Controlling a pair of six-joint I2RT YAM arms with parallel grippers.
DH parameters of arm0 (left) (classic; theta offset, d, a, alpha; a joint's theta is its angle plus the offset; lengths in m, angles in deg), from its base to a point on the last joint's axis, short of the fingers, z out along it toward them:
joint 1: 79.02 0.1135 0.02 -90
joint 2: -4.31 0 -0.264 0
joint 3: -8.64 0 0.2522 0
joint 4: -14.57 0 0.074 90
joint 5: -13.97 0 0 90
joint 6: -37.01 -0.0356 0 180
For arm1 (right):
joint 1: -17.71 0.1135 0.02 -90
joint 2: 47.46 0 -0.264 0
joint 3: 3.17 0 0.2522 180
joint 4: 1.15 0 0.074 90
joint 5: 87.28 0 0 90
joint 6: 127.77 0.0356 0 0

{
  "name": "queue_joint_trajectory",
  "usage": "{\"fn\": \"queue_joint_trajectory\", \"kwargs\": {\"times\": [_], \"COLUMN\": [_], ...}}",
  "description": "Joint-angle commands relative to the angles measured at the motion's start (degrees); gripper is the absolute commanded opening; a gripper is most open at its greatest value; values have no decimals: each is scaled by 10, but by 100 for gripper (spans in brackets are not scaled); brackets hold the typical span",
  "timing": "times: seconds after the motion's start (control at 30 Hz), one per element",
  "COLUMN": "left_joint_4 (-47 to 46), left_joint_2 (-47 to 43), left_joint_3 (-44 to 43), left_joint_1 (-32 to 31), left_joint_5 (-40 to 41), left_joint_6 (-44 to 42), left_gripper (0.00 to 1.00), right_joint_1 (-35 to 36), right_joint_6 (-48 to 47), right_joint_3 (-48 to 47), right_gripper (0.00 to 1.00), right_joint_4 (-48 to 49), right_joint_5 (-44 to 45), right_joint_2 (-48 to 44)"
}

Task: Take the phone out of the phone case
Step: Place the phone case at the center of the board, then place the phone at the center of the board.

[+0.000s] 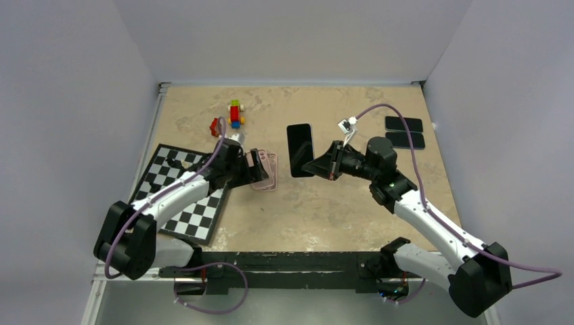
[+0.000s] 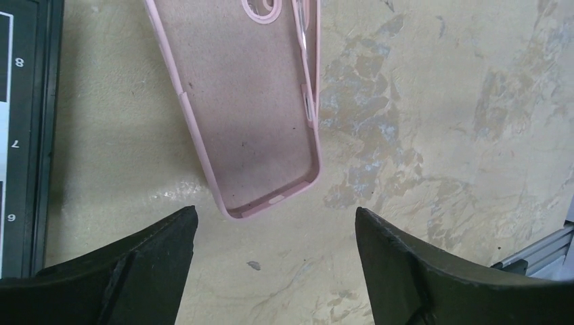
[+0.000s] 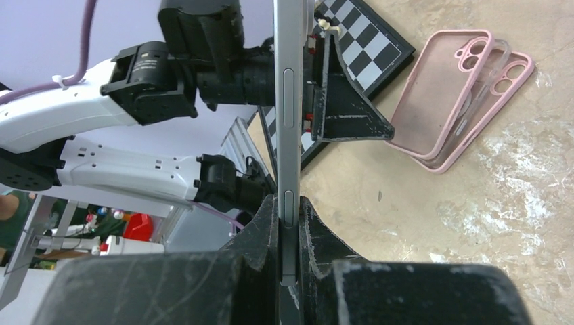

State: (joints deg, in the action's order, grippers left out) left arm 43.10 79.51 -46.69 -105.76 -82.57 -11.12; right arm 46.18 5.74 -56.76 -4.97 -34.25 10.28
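A beige, marbled tabletop (image 1: 325, 210) lay between pale grey walls. On it were one checkered board (image 1: 183, 193), two small toy-block pieces (image 1: 235, 114) and two dark slabs (image 1: 404, 124) side by side, well beyond the right gripper (image 3: 288, 210). Two cases overlapped: a pink phone case (image 2: 250, 101) and a clearer second case (image 3: 491, 95) partly under it. The one phone (image 3: 287, 101), black-faced with a silvery edge, was out of both cases, clamped upright between the right gripper's fingers. The left gripper (image 2: 276, 223) hung with its jaws spread wide and nothing between them. The pink phone case lay flat just ahead of its fingertips, empty, with a matte pink inside and a camera cut-out at its far end.
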Motion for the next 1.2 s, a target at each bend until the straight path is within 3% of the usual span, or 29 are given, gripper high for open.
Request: {"fn": "queue_joint_trajectory", "kwargs": {"times": [0.0, 0.23, 0.47, 0.6, 0.77, 0.9, 1.03, 1.17], "left_joint_4": [27, 84, 129, 154, 108, 84, 87, 87], "left_joint_2": [-33, -104, -170, -175, -237, -275, -292, -308], "left_joint_3": [-36, -80, -236, -323, -258, -199, -205, -200], "left_joint_1": [-2, -2, -2, -2, -2, -2, -15, -20], "left_joint_5": [15, 35, 21, 17, 91, 115, 118, 134], "left_joint_6": [-20, -25, -82, -136, -211, -223, -235, -239], "left_gripper": [91, 94, 94, 93, 93, 94, 93, 93], "right_joint_1": [-2, -6, -70, -108, -151, -205, -274, -351], "right_joint_6": [9, 23, 70, 94, 215, 291, 322, 340], "right_joint_3": [-5, -3, 43, 47, 59, 80, 92, 82], "right_gripper": [0, 0, 0, 0, 0, 0, 0, 0], "right_joint_4": [56, 30, 12, -90, -238, -271, -233, -193], "right_joint_5": [-7, 31, 65, 211, 398, 484, 496, 468], "right_joint_2": [-4, 4, 37, 18, -34, -75, -70, 11]}}
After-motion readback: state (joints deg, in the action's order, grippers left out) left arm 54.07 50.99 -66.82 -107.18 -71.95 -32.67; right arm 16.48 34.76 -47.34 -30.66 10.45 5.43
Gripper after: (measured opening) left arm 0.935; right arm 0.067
